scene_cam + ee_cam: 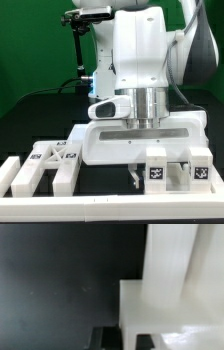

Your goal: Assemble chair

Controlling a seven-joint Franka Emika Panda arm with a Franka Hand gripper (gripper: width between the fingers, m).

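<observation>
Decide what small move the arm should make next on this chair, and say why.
Probably a short, slow lift straight up to test the grip. The gripper is shut, low at the near edge of the large white slab, and the wrist view shows white plastic between its fingers, yet a hold cannot be confirmed. Tagged parts stand close by, so sideways moves risk knocks.

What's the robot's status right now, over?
Gripper shut, down at the large white slab. Hold on it unclear. Tagged frame and tagged cubes lie apart alongside. Nothing seen blocking.
</observation>
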